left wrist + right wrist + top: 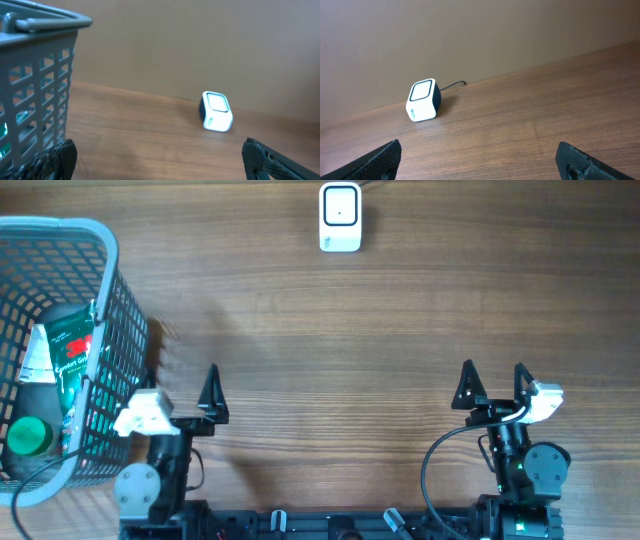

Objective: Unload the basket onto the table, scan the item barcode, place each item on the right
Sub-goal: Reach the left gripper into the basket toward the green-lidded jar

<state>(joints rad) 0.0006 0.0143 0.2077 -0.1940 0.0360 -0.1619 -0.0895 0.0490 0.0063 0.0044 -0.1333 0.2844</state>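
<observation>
The wooden table [400,330] carries a grey basket [60,224] and a white scanner [340,218], seemingly corded.

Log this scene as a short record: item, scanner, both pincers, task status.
item: green-capped bottle, lying inside the grey basket on the left of the table
scanner: white scanner, at the far edge, cable attached
left pincer: open, empty, beside the basket
right pincer: open, empty, over bare wood
status: bottle not yet picked up, nothing scanned

Tall basket [112,255] walls off left side; scanner [340,218] at far edge; open tabletop [350,330] between, passable.
</observation>
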